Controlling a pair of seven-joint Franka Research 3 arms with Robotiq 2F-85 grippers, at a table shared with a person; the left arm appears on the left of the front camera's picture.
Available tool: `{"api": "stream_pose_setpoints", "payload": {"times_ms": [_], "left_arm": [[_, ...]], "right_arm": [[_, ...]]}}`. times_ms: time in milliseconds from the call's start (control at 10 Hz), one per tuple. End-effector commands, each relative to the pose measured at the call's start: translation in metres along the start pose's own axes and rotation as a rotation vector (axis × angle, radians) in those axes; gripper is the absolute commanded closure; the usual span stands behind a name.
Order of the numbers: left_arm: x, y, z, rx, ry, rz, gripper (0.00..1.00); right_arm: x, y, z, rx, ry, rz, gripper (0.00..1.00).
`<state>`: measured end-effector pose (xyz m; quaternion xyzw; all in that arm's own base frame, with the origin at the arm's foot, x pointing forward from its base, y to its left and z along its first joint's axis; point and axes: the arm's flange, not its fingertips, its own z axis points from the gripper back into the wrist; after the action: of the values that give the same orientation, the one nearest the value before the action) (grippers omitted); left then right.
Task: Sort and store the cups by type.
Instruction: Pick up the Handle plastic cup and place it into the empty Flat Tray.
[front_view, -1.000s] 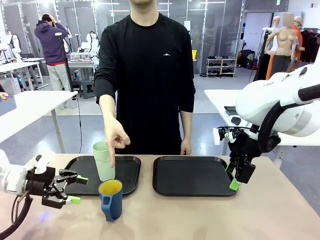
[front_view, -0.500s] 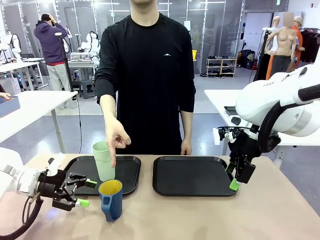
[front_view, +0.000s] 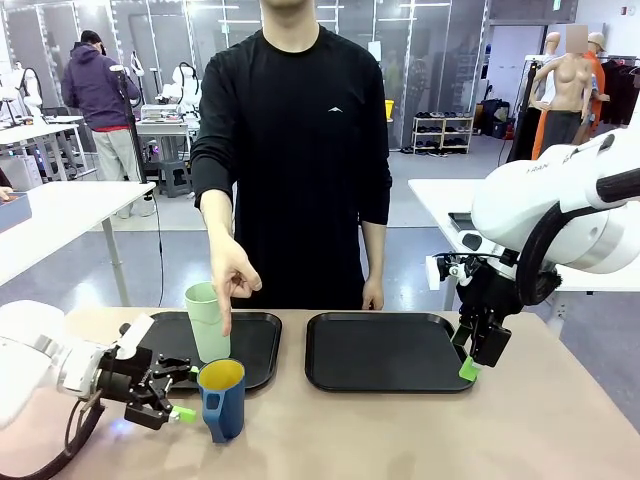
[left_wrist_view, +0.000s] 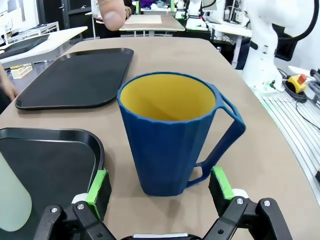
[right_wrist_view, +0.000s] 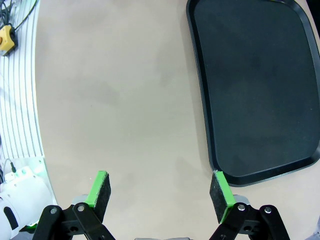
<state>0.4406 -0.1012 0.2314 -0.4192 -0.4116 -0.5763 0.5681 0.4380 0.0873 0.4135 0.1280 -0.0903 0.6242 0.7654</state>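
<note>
**Blue mug** (front_view: 222, 398): stood upright on the surface (front_view: 400, 430), just before the left tray (front_view: 258, 345).
**Left pincer** (front_view: 185, 392): spread wide and level with the mug, apparently lined up for a side grasp.
**Mint tumbler** (front_view: 207, 321): stood on the left tray.
**Right pincer** (front_view: 468, 368): wide and empty, beside the right tray (front_view: 385, 352).

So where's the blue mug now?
Front view: the blue mug stands on the table's left side, in front of the left tray, ahead of the left arm's fingers.

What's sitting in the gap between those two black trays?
Nothing. The front view shows a bare strip of table between the left tray and the right tray.
</note>
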Motion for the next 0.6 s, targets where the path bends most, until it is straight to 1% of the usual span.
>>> {"api": "stream_pose_setpoints", "payload": {"times_ms": [0, 300, 500], "left_arm": [[-0.002, 0.013, -0.016, 0.042, 0.001, -0.004, 0.0], [-0.002, 0.018, -0.029, 0.034, -0.021, -0.009, 0.0], [-0.003, 0.018, -0.037, 0.004, -0.036, 0.003, 0.0]], "right_arm": [[-0.002, 0.002, 0.0, -0.01, -0.005, -0.004, 0.0], [-0.002, 0.002, 0.0, -0.01, -0.005, -0.004, 0.0], [-0.002, 0.002, 0.0, -0.01, -0.005, -0.004, 0.0]]}}
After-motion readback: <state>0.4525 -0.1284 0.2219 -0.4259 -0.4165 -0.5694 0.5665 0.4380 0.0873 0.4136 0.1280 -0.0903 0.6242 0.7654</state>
